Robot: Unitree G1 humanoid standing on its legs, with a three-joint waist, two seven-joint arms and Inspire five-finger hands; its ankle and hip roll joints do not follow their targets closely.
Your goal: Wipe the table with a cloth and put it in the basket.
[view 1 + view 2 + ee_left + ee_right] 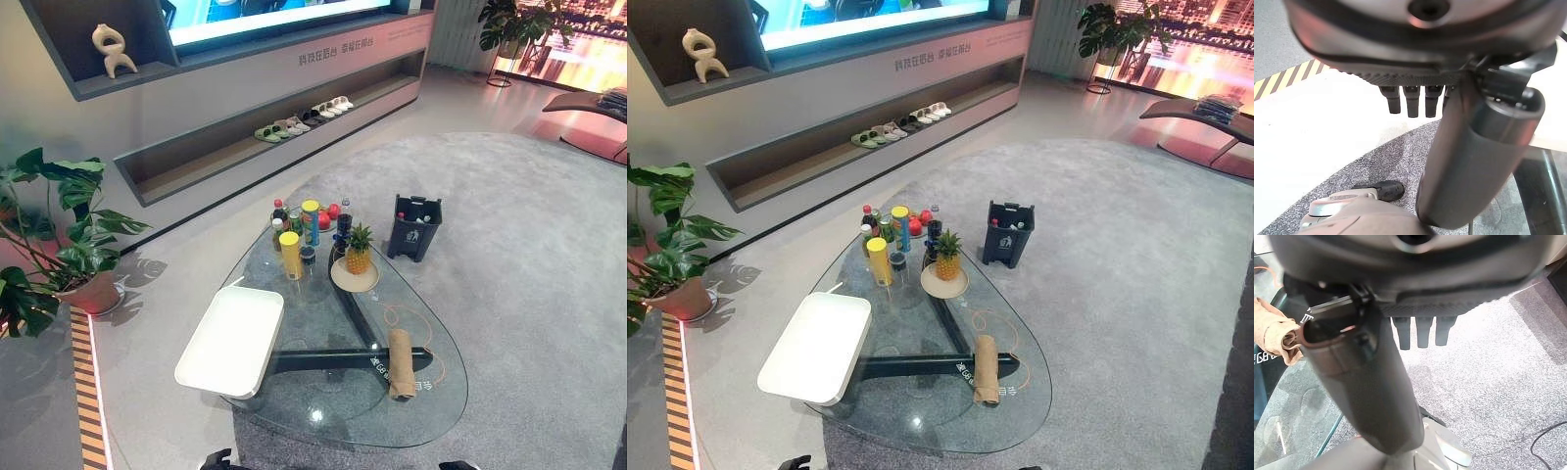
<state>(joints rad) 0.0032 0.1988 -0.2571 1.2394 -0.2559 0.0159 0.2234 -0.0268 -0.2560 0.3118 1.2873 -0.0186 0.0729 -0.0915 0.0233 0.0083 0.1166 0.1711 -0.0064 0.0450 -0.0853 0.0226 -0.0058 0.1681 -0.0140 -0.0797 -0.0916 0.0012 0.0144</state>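
Rolled tan cloth [401, 362] on the glass desk [323, 416], long axis running away from robot, right of the white rectangular box [231, 340]. Nearer the right hand [1420, 330], fingers straight, released; left hand [1413, 100] likewise slack, empty.

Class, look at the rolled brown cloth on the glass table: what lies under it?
The rolled cloth rests on the clear glass tabletop. Through the glass, the table's dark base beam and the grey carpet show. What lies directly beneath the roll is covered.

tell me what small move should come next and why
Probably bring the right hand over to the rolled brown cloth. The cloth lies untouched on the glass table near its right edge, and both hands, the left hand too, hang open and hold nothing.
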